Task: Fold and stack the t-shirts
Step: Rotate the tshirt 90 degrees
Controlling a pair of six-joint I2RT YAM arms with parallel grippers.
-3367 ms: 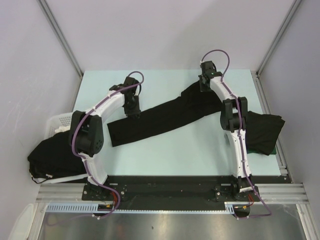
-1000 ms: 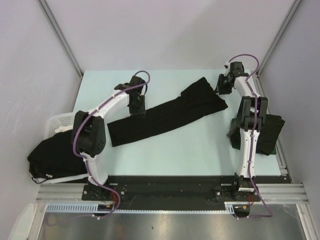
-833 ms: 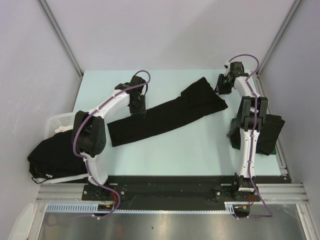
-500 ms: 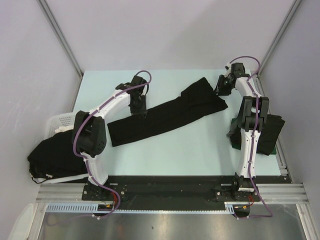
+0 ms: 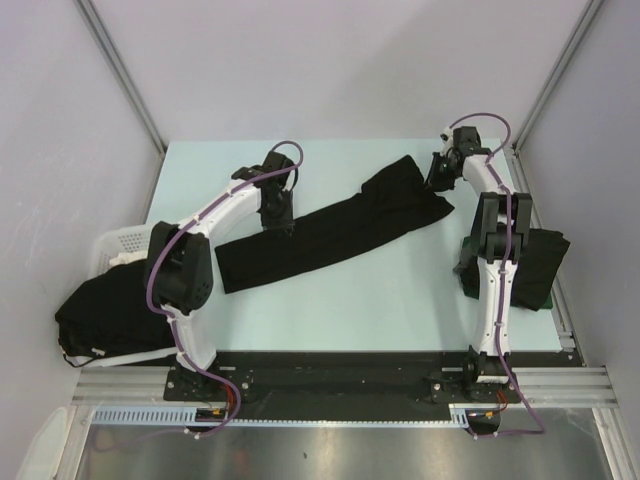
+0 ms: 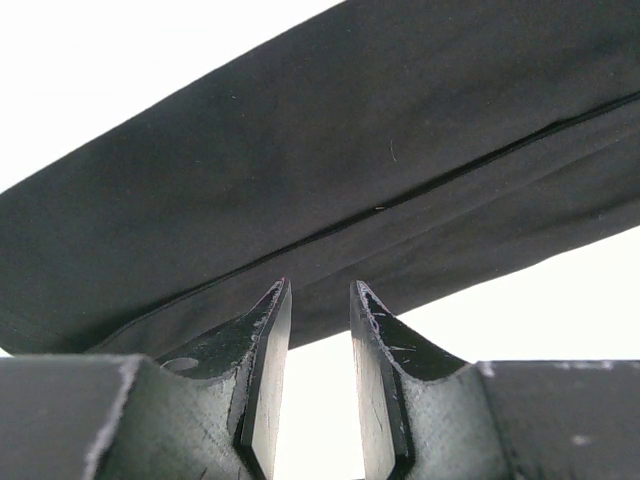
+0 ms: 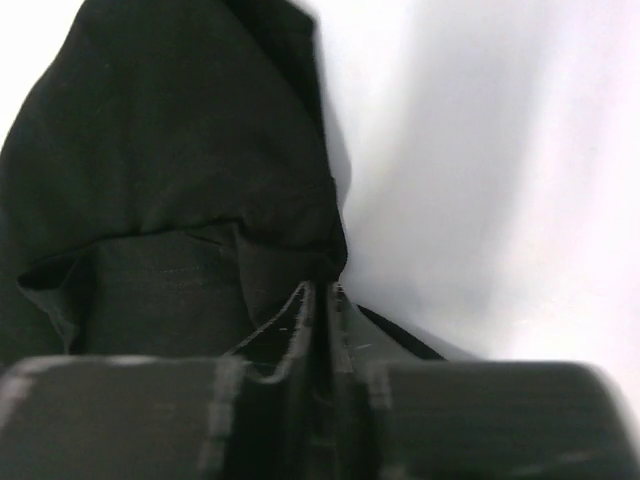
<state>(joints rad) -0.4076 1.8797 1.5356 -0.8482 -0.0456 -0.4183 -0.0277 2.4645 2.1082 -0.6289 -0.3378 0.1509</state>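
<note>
Both arms reach out from the near edge of the table (image 5: 390,300). The left arm bends in a long arc toward the far left part, and its left tool (image 5: 276,222) points down at the far long edge of the spread t-shirt (image 5: 330,232), close to that shirt's left end. The right arm rises steeply, folds at the elbow, and brings the right tool (image 5: 434,186) down onto the shirt's right end, near the far right corner of the table. This black shirt lies as a long, narrow band slanting across the middle of the table, its left end nearer the arms and its right end farther away. A folded t-shirt (image 5: 535,265) lies at the right edge of the table, partly behind the right arm. More black t-shirts (image 5: 100,315) are heaped off the left edge, over a white basket (image 5: 120,240). The top view hides the jaws, but the wrist cameras show them. In the left wrist view the fingers (image 6: 262,335) stand apart with bare table between them, and the shirt's seamed edge lies just past their tips, ungripped. The right wrist view is blurred, yet it shows the jaws pressed nearly together with a fold of the shirt's edge running into the slit between them, pinched there.
</note>
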